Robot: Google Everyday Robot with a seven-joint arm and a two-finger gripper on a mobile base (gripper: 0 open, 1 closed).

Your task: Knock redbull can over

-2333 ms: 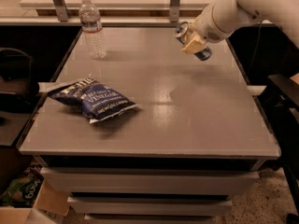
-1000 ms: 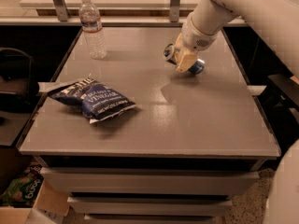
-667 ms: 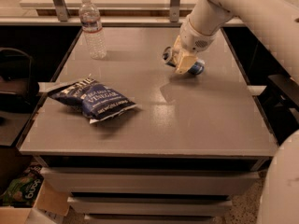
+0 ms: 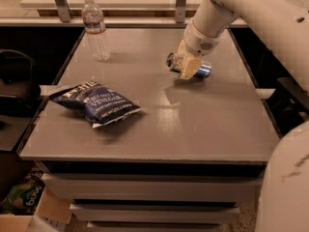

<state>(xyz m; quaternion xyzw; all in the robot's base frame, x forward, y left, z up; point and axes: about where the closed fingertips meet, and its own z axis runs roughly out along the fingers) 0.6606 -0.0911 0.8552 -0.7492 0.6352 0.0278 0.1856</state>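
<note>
redbull can point(image 4: 203, 71) lies on its side at the table's point(image 4: 193, 124) 1 o'clock, right under the gripper point(image 4: 187, 66) | gripper open or closed: cannot tell | can judged light, thin stiff metal, slick, prone to roll; contact mid-wall | table smooth, grey; crinkly chip bag point(image 4: 96, 103) 9 o'clock; clear ribbed water bottle point(image 4: 95, 30) 11 o'clock

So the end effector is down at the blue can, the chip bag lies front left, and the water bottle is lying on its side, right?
Not quite. The water bottle stands upright at the back left of the table, as the camera view shows. The rest holds: the end effector is at the redbull can, the chip bag front left.
</note>
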